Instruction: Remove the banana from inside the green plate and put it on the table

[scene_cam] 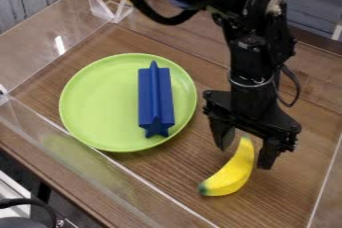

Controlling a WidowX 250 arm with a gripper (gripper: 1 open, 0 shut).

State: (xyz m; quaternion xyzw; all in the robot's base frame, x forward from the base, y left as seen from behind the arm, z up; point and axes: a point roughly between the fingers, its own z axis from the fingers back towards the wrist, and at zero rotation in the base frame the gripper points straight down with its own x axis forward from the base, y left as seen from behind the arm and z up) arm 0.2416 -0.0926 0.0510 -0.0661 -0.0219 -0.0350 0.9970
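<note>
End effector spread wide over banana, banana on counter.

We note the end effector (251, 142) pointing down, jaws wide apart, straddling the upper end of the banana (231, 170) without gripping it. The banana lies on the counter (147, 187), outside and just right of the green plate (94, 97). A blue star-section block (156, 98) lies in the plate.

Enclosure: clear acrylic walls (54, 32), standing upright on all visible sides of the pincer (250, 144), with glare streaks on the panel to its left. Beyond the far wall, behind the pincer: a pale surface and a grey-blue band, blurred. Lower left corner, outside the near wall: dark indistinct equipment.
</note>
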